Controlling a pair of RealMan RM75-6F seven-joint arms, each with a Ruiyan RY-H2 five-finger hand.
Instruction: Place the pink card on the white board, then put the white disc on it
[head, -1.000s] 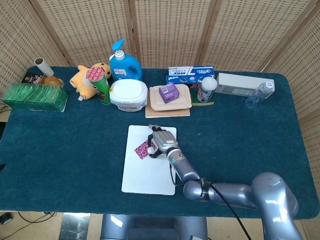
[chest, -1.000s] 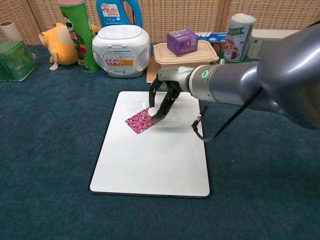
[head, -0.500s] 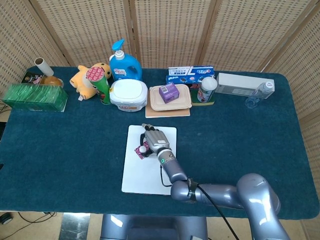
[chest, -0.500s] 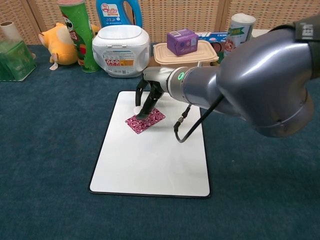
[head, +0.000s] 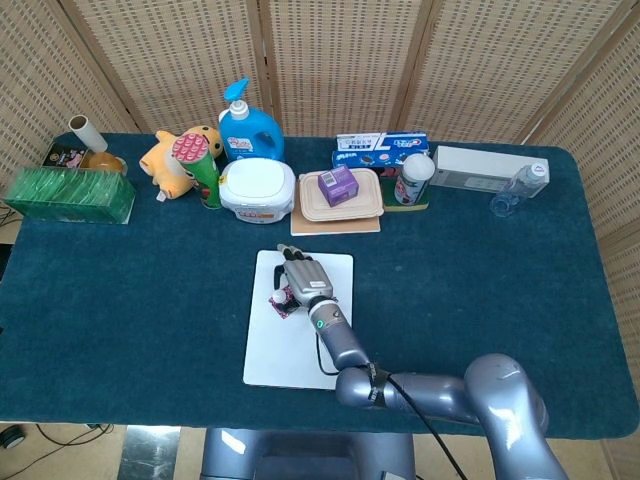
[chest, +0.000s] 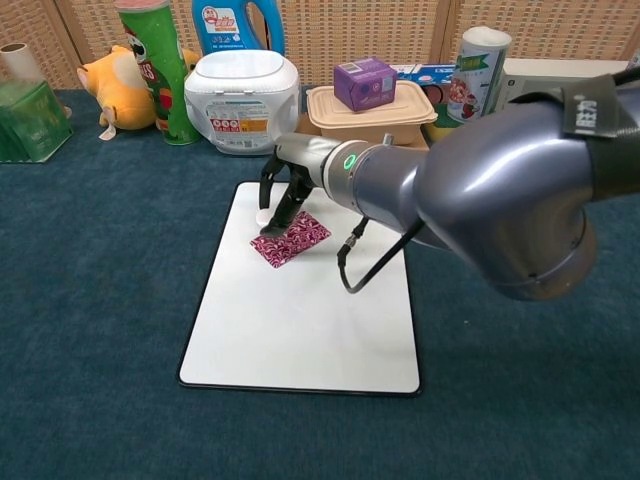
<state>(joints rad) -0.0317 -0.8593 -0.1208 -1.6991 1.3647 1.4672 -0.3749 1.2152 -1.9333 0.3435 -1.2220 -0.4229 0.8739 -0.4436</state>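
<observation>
Chest view has the right hand (chest: 282, 192) hanging over the flat white board (chest: 300, 330), fingers curled down onto the patterned pink card (chest: 293, 238) lying on the board's upper left. A bit of the small white disc (chest: 263, 216) peeks out under the fingertips, so I can't tell if it's pinched. Right behind sit a white lidded tub (chest: 243, 101), a beige lunchbox (chest: 372, 111) and a green chip can (chest: 156, 68).

Card (chest: 291, 238): pink, dark red swirl pattern
Board (chest: 300, 320): white, black edge
Counter (chest: 100, 290): dark teal
Box (chest: 364, 83): purple
</observation>
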